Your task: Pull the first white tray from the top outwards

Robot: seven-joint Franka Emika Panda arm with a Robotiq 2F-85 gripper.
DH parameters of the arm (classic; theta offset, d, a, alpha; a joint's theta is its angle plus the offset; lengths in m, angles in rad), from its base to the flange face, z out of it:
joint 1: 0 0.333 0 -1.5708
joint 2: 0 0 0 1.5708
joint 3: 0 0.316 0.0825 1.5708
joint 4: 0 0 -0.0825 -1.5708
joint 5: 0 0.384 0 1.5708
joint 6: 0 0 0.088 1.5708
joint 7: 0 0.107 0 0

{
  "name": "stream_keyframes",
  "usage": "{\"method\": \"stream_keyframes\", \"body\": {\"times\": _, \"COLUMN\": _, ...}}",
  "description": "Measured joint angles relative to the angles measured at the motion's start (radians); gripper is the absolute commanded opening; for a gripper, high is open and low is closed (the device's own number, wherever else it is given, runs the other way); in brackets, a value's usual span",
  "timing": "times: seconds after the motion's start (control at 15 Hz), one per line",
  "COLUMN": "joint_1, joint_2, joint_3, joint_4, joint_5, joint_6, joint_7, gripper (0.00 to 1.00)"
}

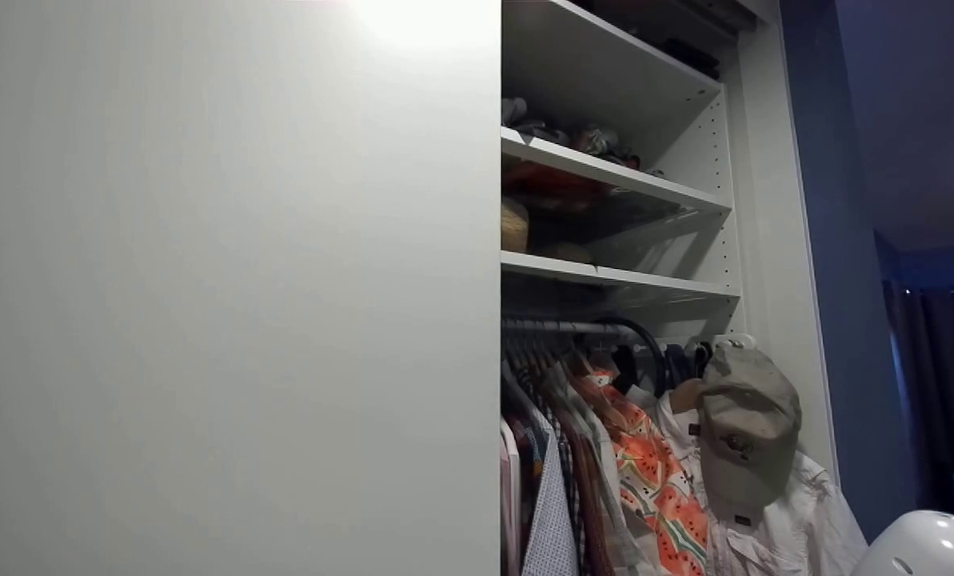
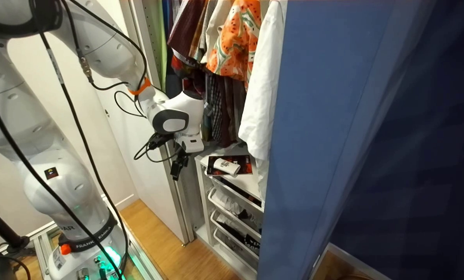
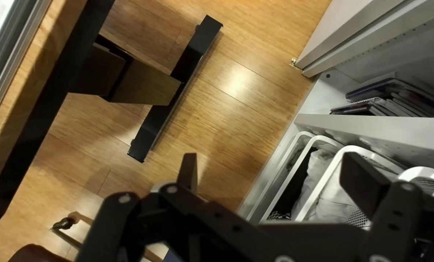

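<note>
Outside the closet [image 1: 768, 160], tool [image 3: 269, 160] hung spread wide, gripping nothing; top white tray [image 3: 420, 170] looked fully in, so grasp and pull remained.

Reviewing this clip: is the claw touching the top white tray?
Apart. In an exterior view, the claw hangs to the picture's left of the top white tray, with a visible gap between them.

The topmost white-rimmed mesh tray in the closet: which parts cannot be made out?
Wrist view: right edge cuts off the topmost tray; black two-finger gripper hides part of its front.
In an exterior view: flat blue wall hides its right end; white shelf hides most of its inside.
</note>
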Motion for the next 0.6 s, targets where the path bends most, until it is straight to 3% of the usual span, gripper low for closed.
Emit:
{"method": "stream_keyframes", "body": {"times": 0.27, "joint_1": -0.006, "joint_2": 0.017, "joint_3": -0.017, "joint_4": -0.001, "joint_5": -0.004, "joint_6": 0.001, "joint_7": 0.074, "gripper": 1.0}}
{"method": "stream_keyframes", "body": {"times": 0.6, "joint_1": -0.059, "joint_2": 0.134, "joint_3": -0.097, "joint_4": -0.005, "joint_5": -0.021, "joint_6": 0.071, "joint_7": 0.171, "gripper": 1.0}}
